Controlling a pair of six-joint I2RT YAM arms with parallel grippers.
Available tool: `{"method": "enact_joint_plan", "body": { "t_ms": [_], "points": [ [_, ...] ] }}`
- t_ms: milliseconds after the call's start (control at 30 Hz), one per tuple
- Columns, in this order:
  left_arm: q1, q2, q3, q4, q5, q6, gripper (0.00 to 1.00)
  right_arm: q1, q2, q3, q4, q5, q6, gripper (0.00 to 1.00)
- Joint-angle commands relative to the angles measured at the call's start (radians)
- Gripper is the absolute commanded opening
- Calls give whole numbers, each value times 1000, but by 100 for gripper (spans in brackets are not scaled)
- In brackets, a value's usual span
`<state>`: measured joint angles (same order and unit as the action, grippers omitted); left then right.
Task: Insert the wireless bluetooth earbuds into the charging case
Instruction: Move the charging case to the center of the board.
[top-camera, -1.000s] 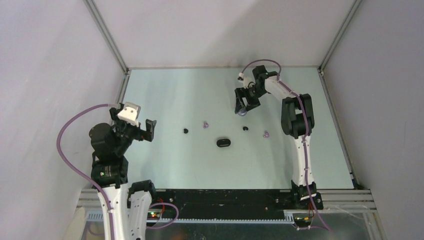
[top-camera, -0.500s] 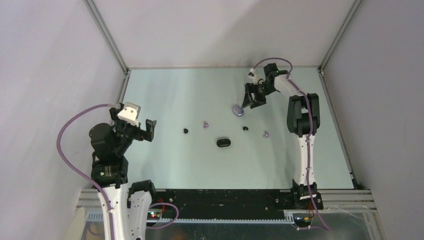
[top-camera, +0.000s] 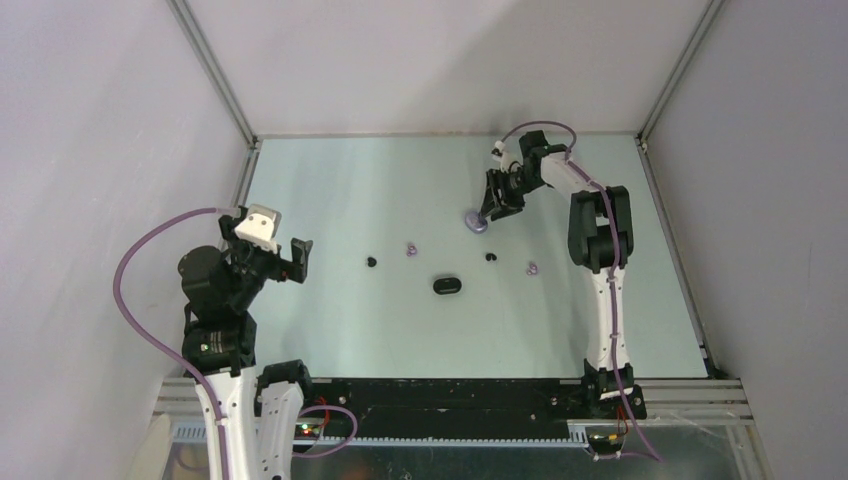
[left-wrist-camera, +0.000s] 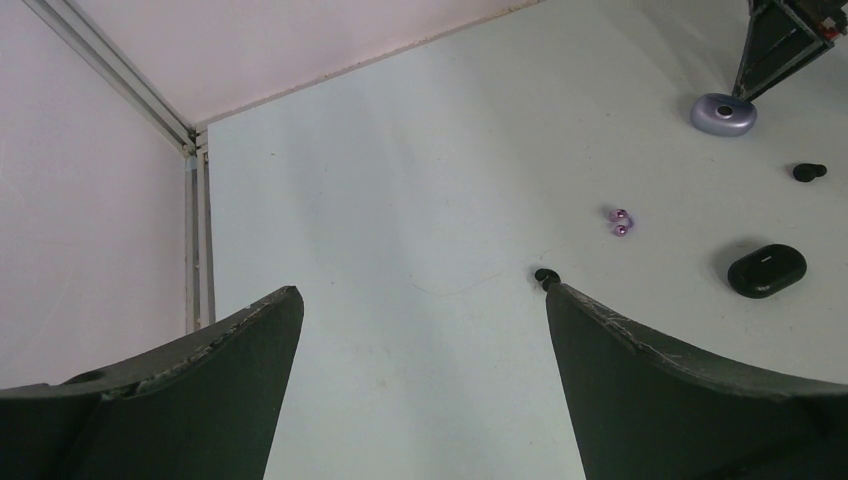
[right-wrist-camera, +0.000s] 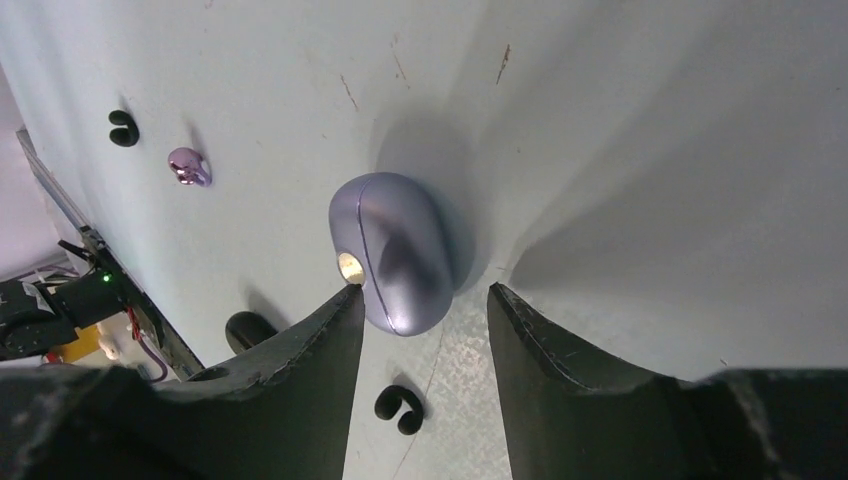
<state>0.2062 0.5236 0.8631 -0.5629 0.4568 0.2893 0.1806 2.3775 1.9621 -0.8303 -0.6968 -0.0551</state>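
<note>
— Two tools are in view; which one is working?

— Only the right tool (right-wrist-camera: 425, 300). It is hanging tip-down over the table (top-camera: 350, 180) with its jaws standing roughly half apart and gripping nothing. One end of the lilac case (right-wrist-camera: 395, 250) is sitting in the gap. I cannot tell whether a finger is touching it. The left tool (left-wrist-camera: 420, 292) is hovering well to the left of that case, spread wide and carrying nothing.

— Where are the earbuds lying?

— All four are lying loose on the table, on the arm-base side of the lilac case. A black earbud (top-camera: 491, 257) is resting nearest it, with a lilac earbud (top-camera: 532, 268) beyond that to the right. A second lilac earbud (top-camera: 410, 248) is lying off to the left, and a second black earbud (top-camera: 371, 262) further left again. The black case (top-camera: 447, 285) is sitting well apart from the lilac case on that same side. Both cases are looking shut.

— How are they going to handle?

— I am expecting them to be very light, hard, glossy and rounded, so they are likely to squirt out from flat pads. I am judging the widest part of the body, taken low against the table with a gentle squeeze, to be the best hold. The lilac case is looking like a smooth pebble that could skate on the table, so pinching it across its narrow width seems safest.
</note>
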Motion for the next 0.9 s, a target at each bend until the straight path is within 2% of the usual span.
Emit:
{"method": "enact_joint_plan", "body": {
  "t_ms": [0, 867],
  "points": [
    [13, 6, -6, 25, 6, 17, 99, 1, 23, 36, 21, 20, 30, 53],
    [19, 1, -5, 26, 9, 17, 99, 23, 52, 44, -17, 31, 9, 54]
  ]
}}
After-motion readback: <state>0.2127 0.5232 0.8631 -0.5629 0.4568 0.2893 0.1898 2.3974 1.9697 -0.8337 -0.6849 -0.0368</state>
